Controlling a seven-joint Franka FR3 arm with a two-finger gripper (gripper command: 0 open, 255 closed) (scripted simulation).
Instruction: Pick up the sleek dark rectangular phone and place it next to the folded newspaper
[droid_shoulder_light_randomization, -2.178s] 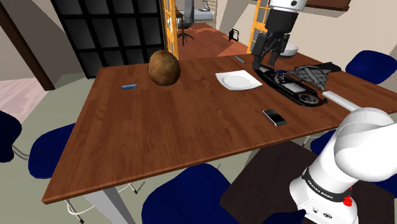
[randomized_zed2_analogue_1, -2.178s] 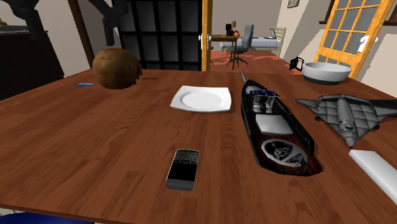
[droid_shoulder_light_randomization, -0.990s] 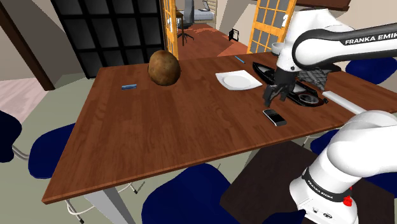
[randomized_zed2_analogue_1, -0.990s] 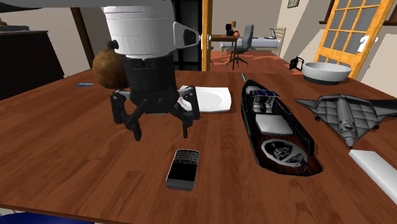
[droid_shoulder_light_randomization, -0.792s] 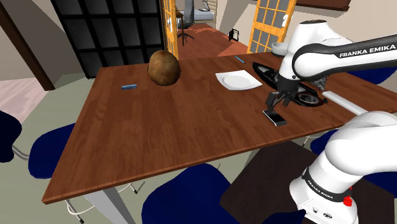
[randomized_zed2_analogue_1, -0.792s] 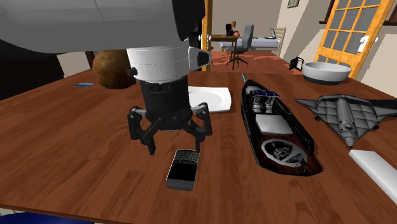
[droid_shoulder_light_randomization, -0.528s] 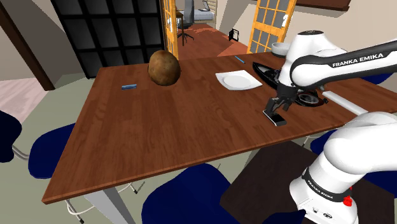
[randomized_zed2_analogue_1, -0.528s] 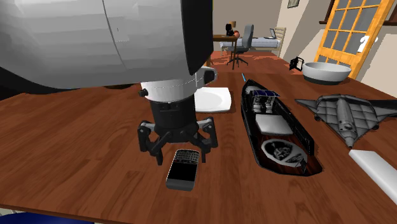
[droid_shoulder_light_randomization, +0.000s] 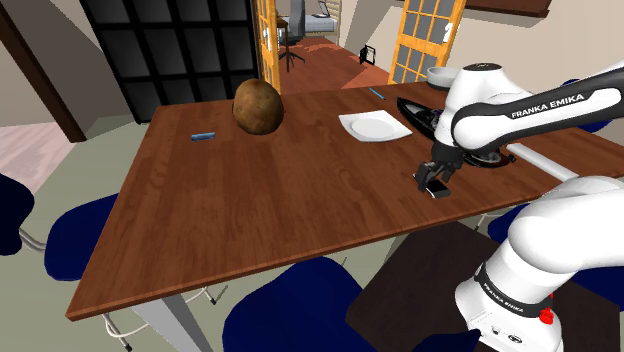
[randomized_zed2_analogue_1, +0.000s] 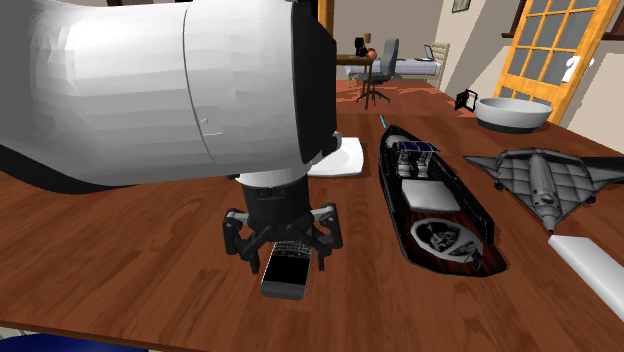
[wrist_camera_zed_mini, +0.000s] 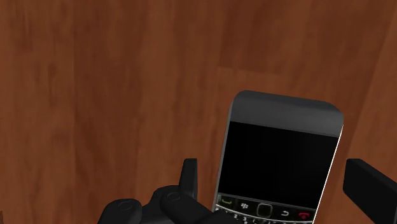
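Currently, the phone (wrist_camera_zed_mini: 280, 153) lies flat on the table (randomized_zed2_analogue_1: 120, 230), at 6 o'clock from the plate (randomized_zed2_analogue_1: 348, 158). The gripper (wrist_camera_zed_mini: 277, 181) straddles it, fingers spread, touching neither side, holding nothing.

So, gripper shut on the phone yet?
No, the gripper is open, its fingers clear of the phone on both sides.

Brown wooden table (randomized_zed2_analogue_1: 120, 230), top only. White robot arm (randomized_zed2_analogue_1: 150, 90), its bulky link across the upper left. All-black two-finger gripper (randomized_zed2_analogue_1: 283, 243) low over a dark rectangular keypad phone (randomized_zed2_analogue_1: 283, 277), jaws spread either side of its far end. White square plate (randomized_zed2_analogue_1: 350, 158), partly hidden behind the arm. Black boat-shaped open hull (randomized_zed2_analogue_1: 437, 210); grey delta-wing aircraft model (randomized_zed2_analogue_1: 545, 182); grey bowl (randomized_zed2_analogue_1: 512, 113); white flat slab (randomized_zed2_analogue_1: 597, 266) at the right edge.
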